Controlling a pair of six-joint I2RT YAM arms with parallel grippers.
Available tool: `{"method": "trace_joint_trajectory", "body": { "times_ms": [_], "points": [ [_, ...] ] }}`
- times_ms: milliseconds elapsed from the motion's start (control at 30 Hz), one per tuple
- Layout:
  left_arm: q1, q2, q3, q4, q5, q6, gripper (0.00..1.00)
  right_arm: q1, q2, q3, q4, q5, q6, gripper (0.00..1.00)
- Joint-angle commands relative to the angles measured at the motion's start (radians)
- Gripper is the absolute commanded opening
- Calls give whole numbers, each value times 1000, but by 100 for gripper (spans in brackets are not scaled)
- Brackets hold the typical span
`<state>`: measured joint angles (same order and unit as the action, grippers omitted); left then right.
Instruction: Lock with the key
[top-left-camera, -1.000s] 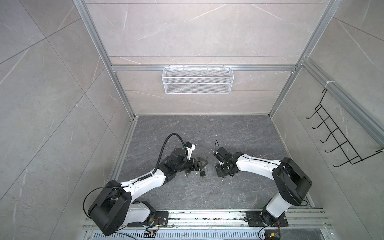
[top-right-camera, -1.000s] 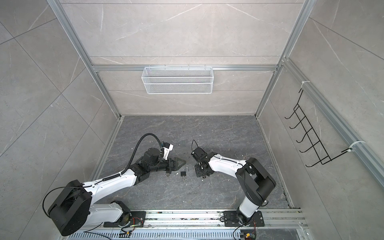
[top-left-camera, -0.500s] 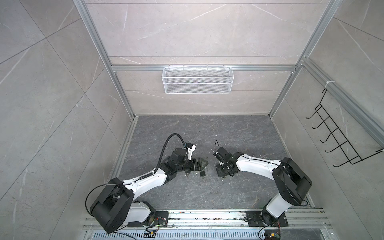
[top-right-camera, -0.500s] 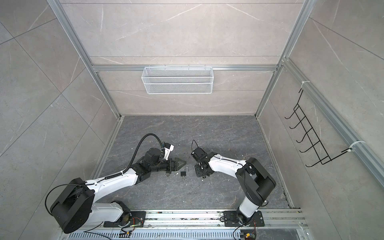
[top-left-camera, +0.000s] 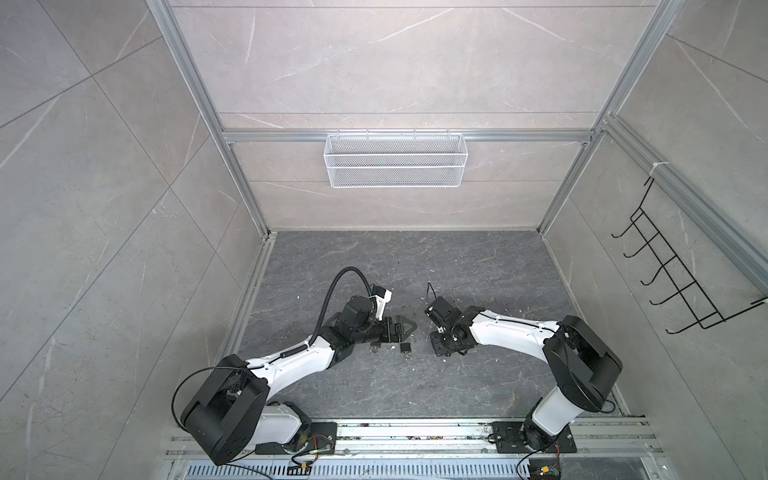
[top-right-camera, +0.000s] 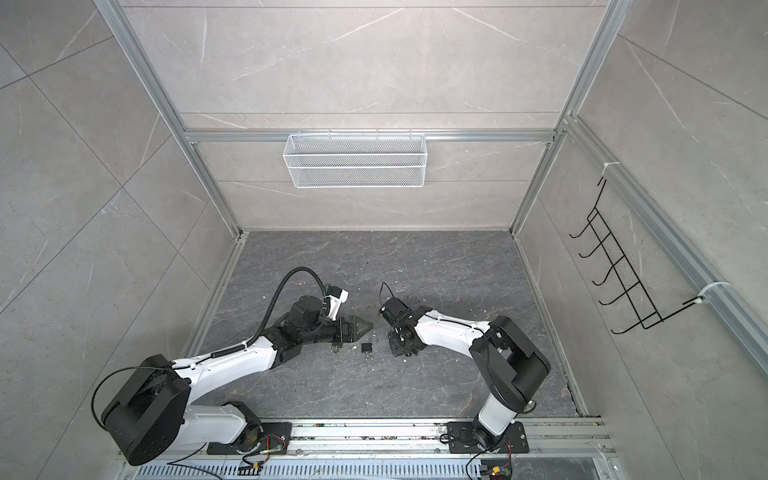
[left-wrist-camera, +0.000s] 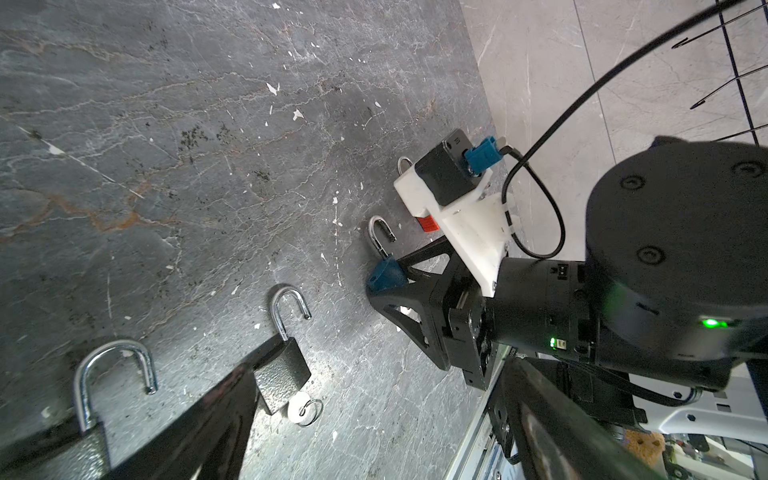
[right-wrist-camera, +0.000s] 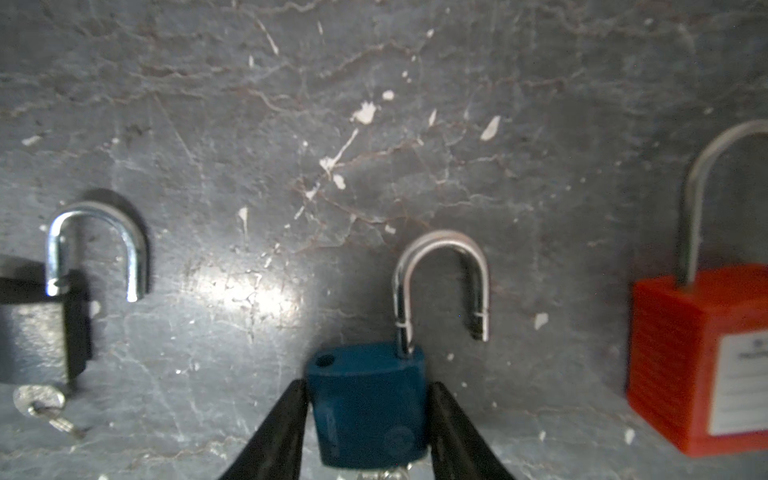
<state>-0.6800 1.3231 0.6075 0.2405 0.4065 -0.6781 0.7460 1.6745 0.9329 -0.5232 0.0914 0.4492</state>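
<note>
- Blue lock (right-wrist-camera: 370, 415) is lying flat on the floor (right-wrist-camera: 249, 124), between the black lock (right-wrist-camera: 37, 328) and the red lock (right-wrist-camera: 698, 357), and it is touching neither.
- Your right gripper (right-wrist-camera: 368, 388) is clamping its body, with one finger pressing on each side, as the right wrist view is showing.
- Your left gripper (top-left-camera: 409, 325) is hovering near the black lock with its jaws standing wide apart, gripping nothing.
- I am judging that you are working the securing step: you are getting hold of the body, and the locking itself is not yet done.
- The shackle (right-wrist-camera: 440, 245) is standing raised and swung away. Its free end is hanging beside the body while the hole (right-wrist-camera: 324, 360) is sitting bare at the opposite corner.
- A glint (right-wrist-camera: 384, 473) of metal is showing below the body at the frame edge — probably the key, though it is too cropped to tell.
- The next move is calling for the shackle to be swung round over that hole and pushed down, then the key turned — likely work for the left gripper while the right is steadying the body.
- The body is looking smooth and rounded, so I am expecting it to slip if the clamp is loose.
</note>
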Motion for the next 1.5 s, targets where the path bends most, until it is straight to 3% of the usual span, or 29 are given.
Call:
{"method": "trace_joint_trajectory", "body": {
  "times_ms": [0,867,1167,1467],
  "points": [
    [2,2,27,51,24,12,94,10,22,-14,-28,22,12,49],
    [3,21,22,54,6,6,93,28,6,-52,15,10,45,40],
    [11,56,39,60,23,-11,90,27,-68,-52,32,12,39,34],
    [11,132,99,25,43,-58,83,40,-183,-110,162,-74,13,29]
  ]
}}
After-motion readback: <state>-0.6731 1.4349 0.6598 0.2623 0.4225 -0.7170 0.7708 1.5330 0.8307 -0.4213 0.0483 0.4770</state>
